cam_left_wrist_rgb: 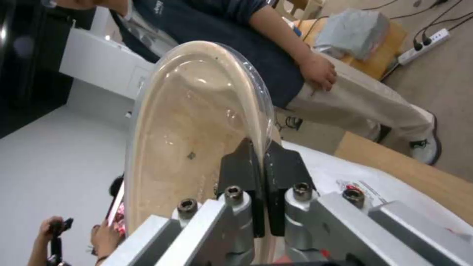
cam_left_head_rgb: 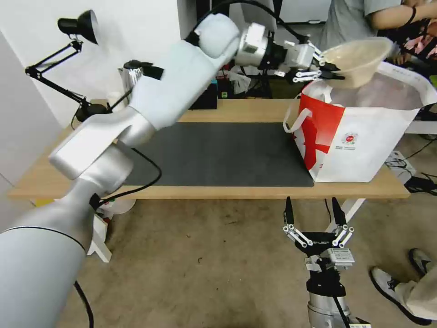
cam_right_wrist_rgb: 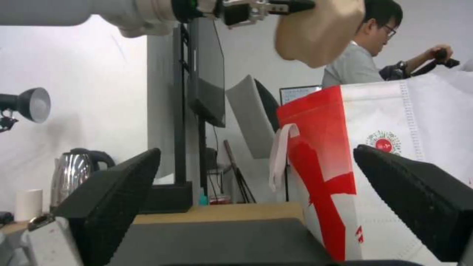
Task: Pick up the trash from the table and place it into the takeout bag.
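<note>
My left gripper (cam_left_head_rgb: 334,73) is shut on the rim of a beige plastic bowl (cam_left_head_rgb: 359,59), tilted in the air above the open top of the takeout bag (cam_left_head_rgb: 359,136). In the left wrist view the fingertips (cam_left_wrist_rgb: 246,166) pinch the rim of the bowl (cam_left_wrist_rgb: 192,129). The white and red takeout bag stands on the right end of the light-wood table (cam_left_head_rgb: 236,109). In the right wrist view the bowl (cam_right_wrist_rgb: 317,31) hangs above the bag (cam_right_wrist_rgb: 374,155). My right gripper (cam_left_head_rgb: 313,214) is open in front of the table, higher than its top, holding nothing.
A dark grey mat (cam_left_head_rgb: 218,152) covers the middle of the table. A black desk lamp (cam_left_head_rgb: 73,32), a kettle (cam_right_wrist_rgb: 79,170) and a small white cup (cam_right_wrist_rgb: 29,199) stand at the far left. People stand around the table (cam_left_head_rgb: 364,18); a foot (cam_left_head_rgb: 396,282) is near my right arm.
</note>
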Available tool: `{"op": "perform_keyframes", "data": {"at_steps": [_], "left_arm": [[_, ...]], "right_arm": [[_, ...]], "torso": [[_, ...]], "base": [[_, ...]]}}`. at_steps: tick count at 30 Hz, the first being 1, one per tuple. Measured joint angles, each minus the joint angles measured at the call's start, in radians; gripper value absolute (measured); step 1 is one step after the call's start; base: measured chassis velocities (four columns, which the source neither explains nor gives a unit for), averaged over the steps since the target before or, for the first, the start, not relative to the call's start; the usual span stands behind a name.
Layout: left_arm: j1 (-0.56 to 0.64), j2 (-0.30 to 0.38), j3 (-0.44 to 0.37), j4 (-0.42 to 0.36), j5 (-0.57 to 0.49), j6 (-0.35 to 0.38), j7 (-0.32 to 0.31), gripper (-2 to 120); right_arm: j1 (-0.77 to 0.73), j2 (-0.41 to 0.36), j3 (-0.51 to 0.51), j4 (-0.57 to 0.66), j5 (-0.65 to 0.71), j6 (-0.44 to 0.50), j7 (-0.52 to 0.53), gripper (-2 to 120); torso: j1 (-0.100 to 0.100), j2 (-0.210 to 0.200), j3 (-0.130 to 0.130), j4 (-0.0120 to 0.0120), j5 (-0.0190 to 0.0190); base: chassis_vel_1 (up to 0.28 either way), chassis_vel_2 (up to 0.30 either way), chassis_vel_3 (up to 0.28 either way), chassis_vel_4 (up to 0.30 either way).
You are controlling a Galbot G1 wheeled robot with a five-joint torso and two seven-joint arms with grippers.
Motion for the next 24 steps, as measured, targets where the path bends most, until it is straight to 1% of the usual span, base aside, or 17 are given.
{"op": "perform_keyframes", "data": {"at_steps": [1, 2, 3, 13, 15, 16, 17, 19, 20, 21, 24], "left_arm": [[0.0, -0.008, 0.0, 0.007, 0.003, -0.002, 0.0, 0], [0.0, -0.031, 0.0, 0.03, 0.015, -0.008, 0.001, 0], [-0.001, -0.035, 0.0, 0.038, 0.018, -0.009, 0.001, 0], [0.011, -0.036, -0.002, 0.046, 0.046, -0.02, -0.002, 0], [0.02, -0.035, -0.002, 0.045, 0.057, -0.025, -0.018, 1], [0.024, -0.035, -0.002, 0.046, 0.066, -0.029, -0.026, 5], [0.024, -0.035, -0.002, 0.046, 0.066, -0.029, -0.026, 5], [0.027, -0.035, -0.007, 0.048, 0.089, -0.032, -0.029, 14], [0.027, -0.034, -0.012, 0.049, 0.101, -0.033, -0.03, 21], [0.027, -0.034, -0.012, 0.049, 0.101, -0.033, -0.03, 21], [0.029, -0.034, -0.019, 0.051, 0.111, -0.038, -0.03, 35]], "right_arm": [[0.0, 0.0, 0.0, 0.0, 0.0, 0.0, 0.0, 100], [0.0, 0.0, 0.0, 0.0, 0.0, 0.0, 0.0, 100], [0.0, 0.0, 0.0, 0.0, 0.0, 0.0, 0.0, 100], [0.0, 0.0, 0.0, 0.0, 0.0, 0.0, 0.0, 100], [0.0, 0.0, 0.0, 0.0, 0.0, 0.0, 0.0, 100], [0.0, 0.0, 0.0, 0.0, 0.0, 0.0, 0.0, 100], [0.0, 0.0, 0.0, 0.0, 0.0, 0.0, 0.0, 100], [0.0, 0.0, 0.0, 0.0, 0.0, 0.0, 0.0, 100], [0.0, 0.0, 0.0, 0.0, 0.0, 0.0, 0.0, 100], [0.0, 0.0, 0.0, 0.0, 0.0, 0.0, 0.0, 100], [0.0, 0.0, 0.0, 0.0, 0.0, 0.0, 0.0, 100]], "torso": [[0.0, 0.0, 0.0, 0.0, 0.0], [0.0, 0.0, 0.0, 0.0001, -0.0002], [0.0, 0.0, 0.0, 0.0, -0.0002], [0.0, 0.0, 0.0, 0.0002, -0.0003], [0.0, 0.0, 0.0, 0.0002, -0.0003], [0.0, 0.0, 0.0, 0.0002, -0.0003], [0.0, 0.0, 0.0, 0.0002, -0.0003], [0.0, 0.0, 0.0, 0.0001, -0.0003], [0.0, 0.0, 0.0, 0.0002, -0.0002], [0.0, 0.0, 0.0, 0.0002, -0.0002], [0.0, 0.0, 0.0, 0.0002, -0.0003]], "base": [[0.0, 0.0, 0.0, 0.0], [0.0, 0.0, 0.0, 0.0], [0.0, 0.0, 0.0, 0.0], [0.0, 0.0, 0.0, 0.0], [0.0, 0.0, 0.0, 0.0], [0.0, 0.0, 0.0, 0.0], [0.0, 0.0, 0.0, 0.0], [0.0, 0.0, 0.0, 0.0], [0.0, 0.0, 0.0, 0.0], [0.0, 0.0, 0.0, 0.0], [0.0, 0.0, 0.0, 0.0]]}}
